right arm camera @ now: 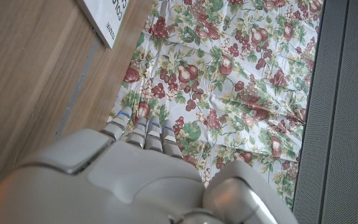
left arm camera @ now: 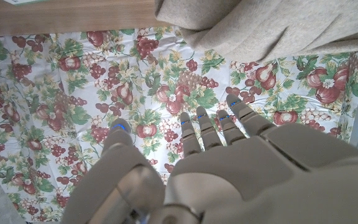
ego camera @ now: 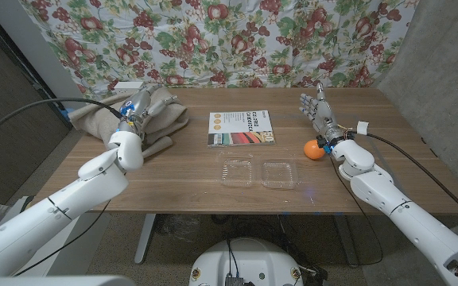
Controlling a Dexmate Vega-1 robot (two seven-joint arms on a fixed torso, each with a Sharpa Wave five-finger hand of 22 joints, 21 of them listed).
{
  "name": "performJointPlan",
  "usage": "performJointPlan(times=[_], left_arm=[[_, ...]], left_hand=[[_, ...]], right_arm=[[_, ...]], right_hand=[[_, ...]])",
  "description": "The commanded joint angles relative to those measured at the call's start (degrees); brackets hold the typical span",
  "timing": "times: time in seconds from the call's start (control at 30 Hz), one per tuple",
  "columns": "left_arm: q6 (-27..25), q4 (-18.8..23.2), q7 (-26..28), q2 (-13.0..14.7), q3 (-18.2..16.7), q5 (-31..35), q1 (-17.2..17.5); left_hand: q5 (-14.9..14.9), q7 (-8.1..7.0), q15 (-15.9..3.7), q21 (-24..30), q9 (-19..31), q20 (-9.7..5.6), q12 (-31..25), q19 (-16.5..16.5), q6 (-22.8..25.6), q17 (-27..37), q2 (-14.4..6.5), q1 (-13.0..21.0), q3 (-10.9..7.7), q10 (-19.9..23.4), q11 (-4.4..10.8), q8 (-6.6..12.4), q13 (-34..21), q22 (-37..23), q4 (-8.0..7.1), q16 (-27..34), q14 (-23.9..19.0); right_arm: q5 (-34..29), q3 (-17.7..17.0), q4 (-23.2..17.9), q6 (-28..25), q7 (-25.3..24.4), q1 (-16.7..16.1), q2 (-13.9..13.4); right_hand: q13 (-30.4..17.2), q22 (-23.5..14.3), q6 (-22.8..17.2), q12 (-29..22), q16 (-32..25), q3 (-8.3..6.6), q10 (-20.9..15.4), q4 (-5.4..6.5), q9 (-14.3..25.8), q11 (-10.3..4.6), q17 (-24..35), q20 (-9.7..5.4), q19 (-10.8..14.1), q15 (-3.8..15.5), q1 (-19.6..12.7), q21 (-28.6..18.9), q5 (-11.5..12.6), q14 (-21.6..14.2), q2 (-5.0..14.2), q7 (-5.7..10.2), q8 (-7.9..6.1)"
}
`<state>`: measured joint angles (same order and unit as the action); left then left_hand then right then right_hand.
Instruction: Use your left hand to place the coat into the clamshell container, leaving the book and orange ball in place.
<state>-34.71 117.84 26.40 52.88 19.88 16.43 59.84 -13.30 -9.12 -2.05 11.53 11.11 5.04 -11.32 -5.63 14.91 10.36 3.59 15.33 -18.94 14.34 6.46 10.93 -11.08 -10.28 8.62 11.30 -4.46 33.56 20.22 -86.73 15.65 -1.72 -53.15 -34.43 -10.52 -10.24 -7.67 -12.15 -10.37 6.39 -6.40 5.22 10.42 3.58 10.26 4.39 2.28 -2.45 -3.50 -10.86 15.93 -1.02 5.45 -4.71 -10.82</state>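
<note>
The wooden surface (ego camera: pixel 213 179) carries a crumpled beige cloth coat (ego camera: pixel 114 119) at its far left. The left hand (ego camera: pixel 136 106) hovers over it, fingers (left arm camera: pixel 199 127) spread and holding nothing. It should sink deep into the folds before closing, then travel to the clear plastic clamshell container (ego camera: pixel 259 172), skirting the white paperback book (ego camera: pixel 242 128). The right hand (ego camera: pixel 318 111) stands with fingers apart and nothing held, beside the small orange ball (ego camera: pixel 314 149).

The robot's white left arm reached in from the near left corner, its left hand (ego camera: pixel 136 107) raised with fingers (left arm camera: pixel 199 127) extended and apart, holding nothing. The white right arm reached in opposite, its right hand (ego camera: pixel 319 114) upright, fingers (right arm camera: pixel 143 130) straight and empty.
</note>
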Motion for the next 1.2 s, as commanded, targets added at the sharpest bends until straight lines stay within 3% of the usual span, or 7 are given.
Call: performJointPlan(times=[0.03, 0.67, 0.7, 0.8, 1.2], left_arm=[[-1.59, -0.56, -0.41, -0.25, 1.11, 0.29, -1.05], [-5.57, -1.24, -3.34, 2.32, 5.77, 5.18, -4.33], [-5.83, -1.4, -3.39, 2.19, 5.98, 5.39, -4.5], [-5.57, -2.06, -3.7, 2.57, 6.83, 6.35, -5.06], [-5.92, -3.37, -5.1, 2.56, 9.06, 9.21, -6.43]], left_hand=[[-0.05, 0.06, -1.25, 0.33, 0.07, 0.45, -0.45, -0.26, -0.51, 0.26, 0.58, 0.17, 0.11, 0.11, 0.24, -0.05, -0.2, -0.17, 0.16, 0.48, -0.3], [-0.68, -0.16, -1.72, 0.34, 0.13, 0.39, -0.97, -0.44, 0.01, 0.33, 1.1, 0.76, 0.03, 1.2, 0.5, 0.46, -0.31, -0.22, 0.35, 0.5, -0.8], [-1.06, -0.21, -2.03, 0.5, 0.2, 0.32, -1.67, -0.95, 1.12, 0.41, 1.23, 1.16, -0.11, 2.95, 1.52, 1.0, -0.47, -0.25, 0.38, 0.66, -1.44], [-1.44, 0.01, -2.39, 0.52, 0.29, 0.2, -2.12, -1.16, 2.87, 0.5, 1.35, 1.57, -0.27, 3.99, 2.14, 1.72, -0.72, -0.28, 0.39, 0.87, -2.26], [-1.85, -0.4, -2.48, 0.65, 0.35, -0.13, -1.8, -1.71, 2.86, 0.54, 1.55, 2.15, -0.45, 3.19, 1.97, 1.69, -0.89, -0.28, 0.53, 0.74, -2.23]], right_arm=[[0.19, -0.28, -0.29, -0.25, -0.2, -0.34, -0.28], [0.27, -0.21, 0.48, 0.07, -0.12, 0.0, 0.15], [0.28, -0.2, 0.56, 0.12, -0.04, 0.05, 0.18], [0.35, -0.17, 0.7, 0.15, 0.04, 0.16, 0.28], [0.42, -0.27, 0.74, 0.04, -0.16, 0.09, 0.26]], right_hand=[[-0.23, -0.18, -0.39, -0.27, -0.29, 0.06, -0.28, 0.17, 0.17, 0.24, 0.23, 0.23, 0.01, 0.28, 0.15, -0.49, -0.05, 0.09, -0.5, 0.2, -0.22], [-0.23, -0.18, -0.44, -0.24, -0.28, 0.07, -0.22, 0.22, 0.18, 0.18, 0.23, 0.23, 0.0, 0.39, 0.27, -0.5, -0.05, 0.14, -0.49, 0.22, -0.19], [-0.23, -0.18, -0.44, -0.24, -0.29, 0.07, -0.22, 0.22, 0.18, 0.22, 0.23, 0.23, -0.01, 0.35, 0.28, -0.5, -0.04, 0.13, -0.49, 0.22, -0.19], [-0.23, -0.18, -0.43, -0.26, -0.29, 0.06, -0.28, 0.22, 0.18, 0.26, 0.22, 0.23, -0.01, 0.31, 0.29, -0.5, -0.04, 0.12, -0.48, 0.19, -0.18], [-0.23, -0.18, -0.42, -0.24, -0.3, 0.03, -0.23, 0.24, 0.18, 0.27, 0.22, 0.24, -0.03, 0.4, 0.32, -0.5, -0.02, 0.11, -0.43, 0.16, -0.16]])
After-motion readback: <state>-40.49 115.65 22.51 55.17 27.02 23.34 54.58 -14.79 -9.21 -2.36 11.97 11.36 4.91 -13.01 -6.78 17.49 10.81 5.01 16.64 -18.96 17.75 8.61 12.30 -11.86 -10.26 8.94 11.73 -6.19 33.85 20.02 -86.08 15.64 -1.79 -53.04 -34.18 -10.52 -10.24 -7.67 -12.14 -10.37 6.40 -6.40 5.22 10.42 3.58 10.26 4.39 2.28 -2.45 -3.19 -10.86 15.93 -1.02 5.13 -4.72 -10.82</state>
